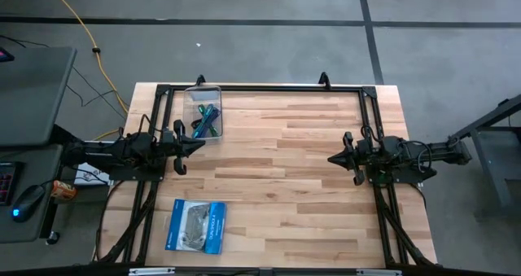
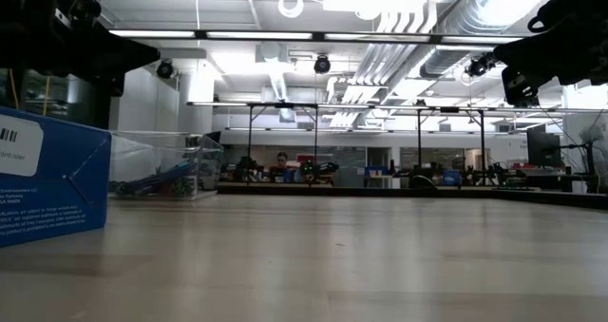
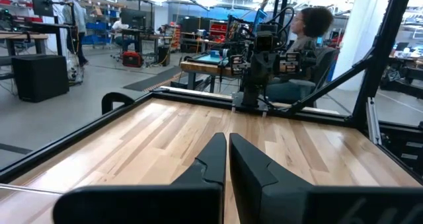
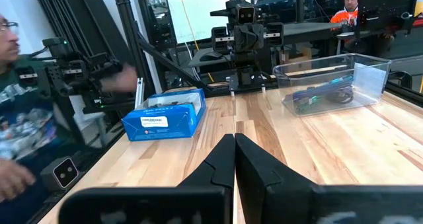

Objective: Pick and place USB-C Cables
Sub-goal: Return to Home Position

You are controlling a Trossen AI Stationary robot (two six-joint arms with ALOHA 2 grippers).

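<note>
1. Your left gripper (image 1: pixel 198 146) hovers over the left part of the table (image 1: pixel 309 194), just beside the transparent bin (image 1: pixel 203 88). Its fingers (image 3: pixel 215 154) are pressed together and carry nothing.
2. Your right gripper (image 1: pixel 332 158) hangs over the right part, well apart from the bin, and points toward the left arm. Its fingers (image 4: pixel 225 159) are also closed, with nothing between them.
3. The USB-C Cables (image 1: pixel 207 121) lie together inside the bin.
4. A blue-and-white packet (image 1: pixel 195 225) lies flat on the table, on the other side of the left arm from the bin.
</note>
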